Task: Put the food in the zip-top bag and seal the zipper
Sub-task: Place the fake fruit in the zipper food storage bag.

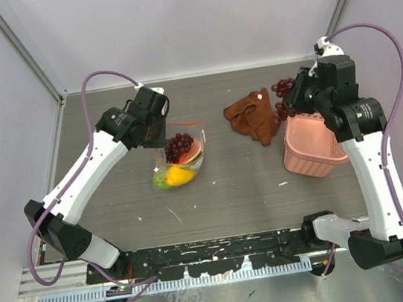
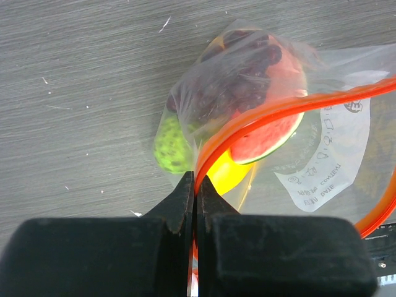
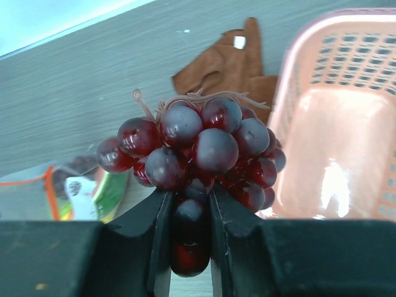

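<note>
The clear zip-top bag (image 1: 180,158) lies mid-table holding a grape bunch (image 2: 238,74), a red-pink slice (image 2: 269,133), a yellow-orange fruit (image 2: 226,173) and a lime-green ball (image 2: 170,145). My left gripper (image 2: 197,179) is shut on the bag's orange-red zipper (image 2: 278,111) and shows in the top view (image 1: 155,131) at the bag's upper left. My right gripper (image 3: 190,198) is shut on a second dark purple grape bunch (image 3: 198,148) and holds it in the air beside the pink basket; it shows in the top view (image 1: 289,97) too.
A pink lattice basket (image 1: 310,147) stands at the right under my right arm. A brown cloth (image 1: 253,116) lies between the bag and the basket. The bag also shows at the lower left of the right wrist view (image 3: 74,189).
</note>
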